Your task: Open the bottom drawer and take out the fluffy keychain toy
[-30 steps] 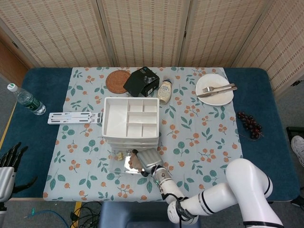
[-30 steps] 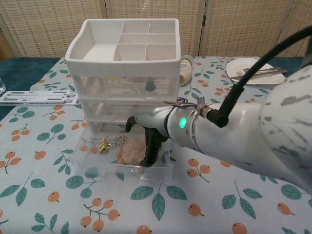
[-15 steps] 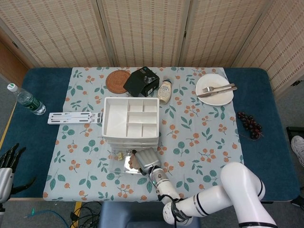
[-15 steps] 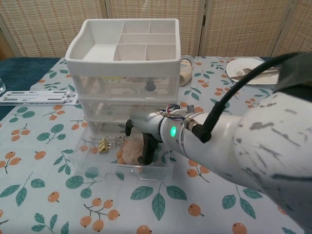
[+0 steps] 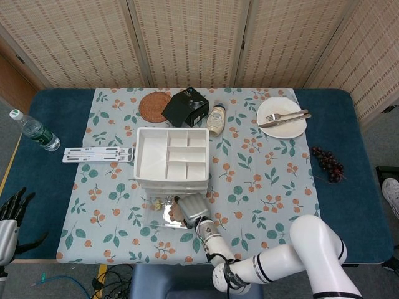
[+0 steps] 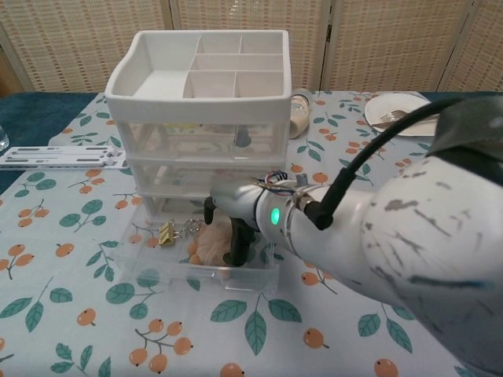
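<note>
The white drawer unit (image 5: 171, 159) (image 6: 200, 86) stands mid-table with its clear bottom drawer (image 6: 196, 275) (image 5: 151, 219) pulled out toward me. A pale pink fluffy keychain toy (image 6: 211, 243) (image 5: 176, 213) lies inside it. My right hand (image 6: 236, 228) (image 5: 193, 208) reaches down into the drawer; its fingers are behind the toy and its dark thumb is against the toy's right side, gripping it. The toy still rests on the drawer floor. My left hand (image 5: 9, 218) hangs off the table's near left corner, fingers spread, holding nothing.
Gold binder clips (image 6: 167, 233) lie in the drawer's left part. A water bottle (image 5: 34, 132) and a white bar (image 5: 96, 154) are on the left. A round coaster (image 5: 154, 106), black box (image 5: 186, 106), jar (image 5: 216, 119), plate with fork (image 5: 282, 116) and grapes (image 5: 327, 163) sit further off.
My right hand has shifted a little to the left inside the drawer, and its fingers have closed in against the toy. The left hand has stayed put.
</note>
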You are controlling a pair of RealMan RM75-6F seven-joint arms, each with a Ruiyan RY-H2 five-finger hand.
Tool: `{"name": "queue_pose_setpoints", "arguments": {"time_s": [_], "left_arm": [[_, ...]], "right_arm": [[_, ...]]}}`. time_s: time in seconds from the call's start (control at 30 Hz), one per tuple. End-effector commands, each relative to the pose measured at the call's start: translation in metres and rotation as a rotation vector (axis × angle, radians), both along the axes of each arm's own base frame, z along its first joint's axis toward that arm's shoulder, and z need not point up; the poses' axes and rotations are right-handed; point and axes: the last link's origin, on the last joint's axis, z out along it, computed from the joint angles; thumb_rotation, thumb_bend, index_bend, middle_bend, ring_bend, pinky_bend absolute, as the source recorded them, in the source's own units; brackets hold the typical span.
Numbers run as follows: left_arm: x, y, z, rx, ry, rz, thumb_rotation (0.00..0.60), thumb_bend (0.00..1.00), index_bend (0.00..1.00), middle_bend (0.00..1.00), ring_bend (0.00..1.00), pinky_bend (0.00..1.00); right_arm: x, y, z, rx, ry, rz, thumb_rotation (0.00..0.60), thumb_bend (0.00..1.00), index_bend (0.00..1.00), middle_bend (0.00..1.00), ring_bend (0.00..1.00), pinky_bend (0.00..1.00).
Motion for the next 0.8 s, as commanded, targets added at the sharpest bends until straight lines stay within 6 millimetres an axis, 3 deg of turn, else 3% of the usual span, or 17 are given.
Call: {"name": "queue_pose_setpoints", "arguments": {"time_s": [0.03,0.4,0.53,0.8], "left_arm": [[0.0002,0.0002,-0.0002,-0.001,0.001,0.000,0.600,0.19,0.09,0.00,0.03,0.11],[-0.0021,0.0000,0.0002,0.000,0.002,0.008,0.600,0.19,0.10,0.00,0.03,0.12],[-0.0028,-0.0001,0.0007,0.002,0.000,0.010,0.600,0.19,0.10,0.00,0.03,0.12],[-0.0025,-0.0001,0.0012,0.003,-0.002,0.009,0.600,0.19,0.10,0.00,0.03,0.12]], "right_arm": [[0.0009,-0.0002,-0.0011,0.002,0.001,0.002,0.600,0.42,0.20,0.93,1.00,1.00],[0.0043,-0.0014,-0.0078,0.008,0.018,0.009,0.600,0.41,0.28,0.93,1.00,1.00],[0.0062,-0.0025,-0.0087,0.002,0.019,0.015,0.600,0.42,0.36,0.94,1.00,1.00],[0.0043,-0.0029,-0.0095,-0.008,0.031,0.018,0.600,0.53,0.52,0.96,1.00,1.00]]}}
